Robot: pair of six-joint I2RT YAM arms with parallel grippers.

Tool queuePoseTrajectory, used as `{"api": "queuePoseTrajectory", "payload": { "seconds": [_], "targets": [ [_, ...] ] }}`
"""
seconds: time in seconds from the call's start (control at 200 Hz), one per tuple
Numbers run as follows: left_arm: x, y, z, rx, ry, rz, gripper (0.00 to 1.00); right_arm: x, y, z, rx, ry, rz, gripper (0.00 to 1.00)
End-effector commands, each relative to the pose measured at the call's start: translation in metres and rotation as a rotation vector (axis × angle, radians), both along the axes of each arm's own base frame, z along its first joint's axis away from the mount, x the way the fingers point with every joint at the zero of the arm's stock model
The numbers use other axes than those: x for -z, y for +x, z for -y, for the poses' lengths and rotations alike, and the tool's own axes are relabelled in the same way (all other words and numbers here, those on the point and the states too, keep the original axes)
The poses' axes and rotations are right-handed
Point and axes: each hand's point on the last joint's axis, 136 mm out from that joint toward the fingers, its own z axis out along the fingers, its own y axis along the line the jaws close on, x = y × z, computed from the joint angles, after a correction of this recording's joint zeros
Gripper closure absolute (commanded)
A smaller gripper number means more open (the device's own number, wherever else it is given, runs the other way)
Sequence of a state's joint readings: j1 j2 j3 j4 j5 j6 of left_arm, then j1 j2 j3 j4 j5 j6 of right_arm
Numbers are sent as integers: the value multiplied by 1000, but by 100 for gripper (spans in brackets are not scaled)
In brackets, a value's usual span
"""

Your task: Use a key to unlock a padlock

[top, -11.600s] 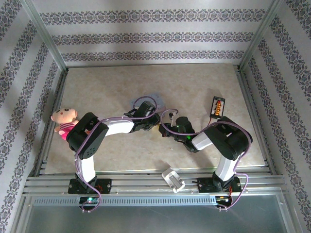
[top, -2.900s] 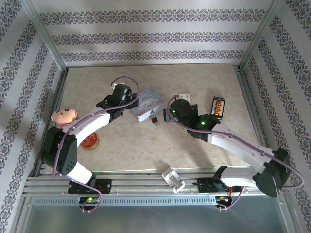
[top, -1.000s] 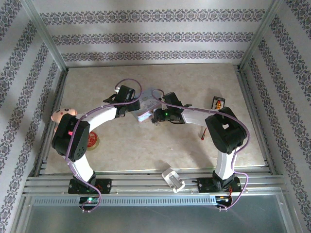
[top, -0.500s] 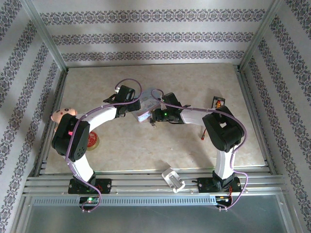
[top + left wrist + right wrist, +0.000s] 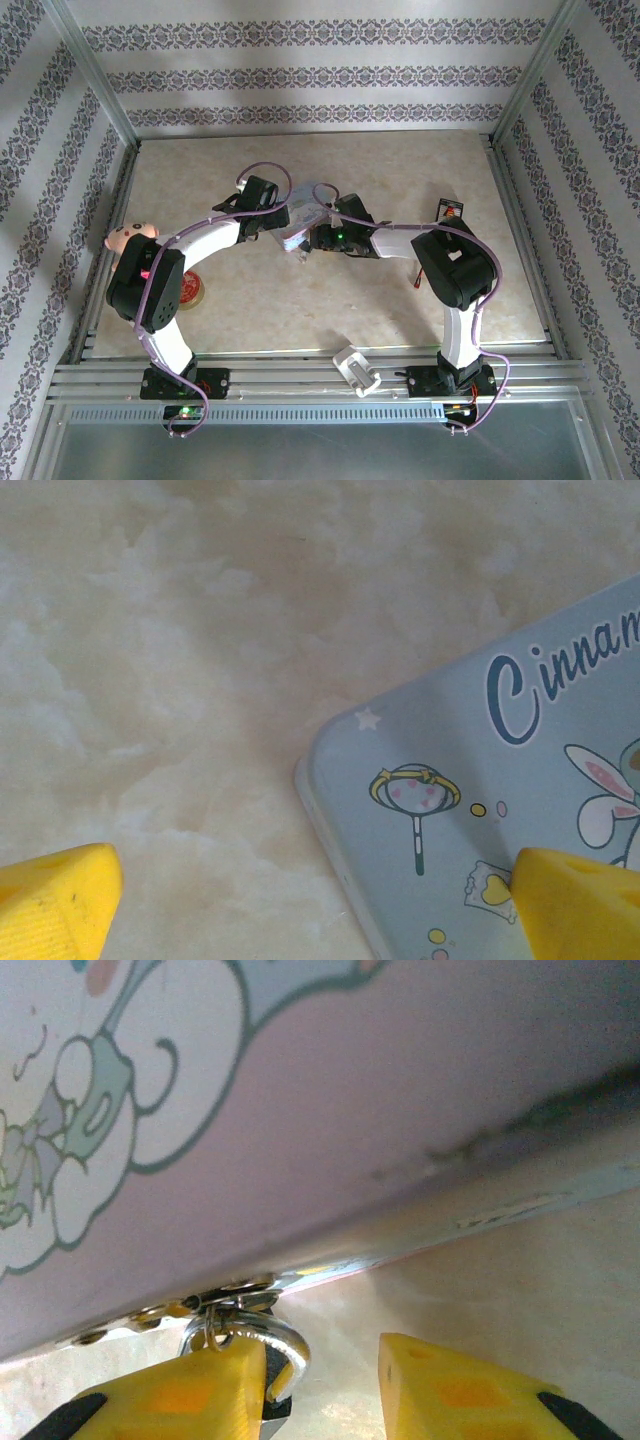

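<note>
Progress: late, by my judgement; no key is to be seen, and the shackle is visibly sprung.
Right hand (image 5: 320, 1352): released, fingers apart with nothing between them.
Padlock (image 5: 290, 1345): just beside one finger, hanging at the tin's (image 5: 300, 1160) lower edge.
Axis: shackle toward the tin, dark body toward the hand; long axis crosses that edge.
Left hand (image 5: 315, 872): released wide, straddling the tin's corner above the worktop (image 5: 150, 630).
</note>
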State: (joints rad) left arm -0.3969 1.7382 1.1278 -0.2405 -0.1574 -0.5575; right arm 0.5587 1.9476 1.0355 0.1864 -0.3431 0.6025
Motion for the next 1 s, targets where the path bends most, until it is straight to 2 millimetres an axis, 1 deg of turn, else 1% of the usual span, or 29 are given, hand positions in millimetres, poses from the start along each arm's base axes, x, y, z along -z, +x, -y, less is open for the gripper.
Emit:
{"api": "queuePoseTrajectory", "payload": {
  "seconds": [0.0, 0.185, 0.32, 0.48, 0.53, 0.67, 0.79, 0.89, 0.995],
  "targets": [
    [4, -7, -5, -10, -8, -31, 1, 0, -2, -8, 5, 50, 2, 64],
    [5, -7, -3, -7, -18, -32, 1, -13, 0, -15, 34, 141, 27, 64],
    [7, -6, -2, -4, -22, -35, 1, -16, 0, -20, 44, 171, 30, 67],
    [7, -6, -2, -4, -29, -34, 1, -13, -2, -26, 51, 176, 27, 77],
    [7, -7, -1, -2, -28, -37, 1, -12, -3, -26, 56, 175, 27, 78],
    [6, -7, -2, -2, -23, -34, 1, -10, -2, -21, 88, 168, 28, 83],
    [6, -6, -3, -4, -18, -33, 1, -11, -2, -13, 127, 159, 27, 94],
    [7, -7, -4, -4, -15, -36, 1, -12, -2, -5, 176, 163, 8, 100],
    [9, -8, -4, -1, -10, -45, 1, -13, 0, 2, 218, 176, -12, 100]
  ]
}}
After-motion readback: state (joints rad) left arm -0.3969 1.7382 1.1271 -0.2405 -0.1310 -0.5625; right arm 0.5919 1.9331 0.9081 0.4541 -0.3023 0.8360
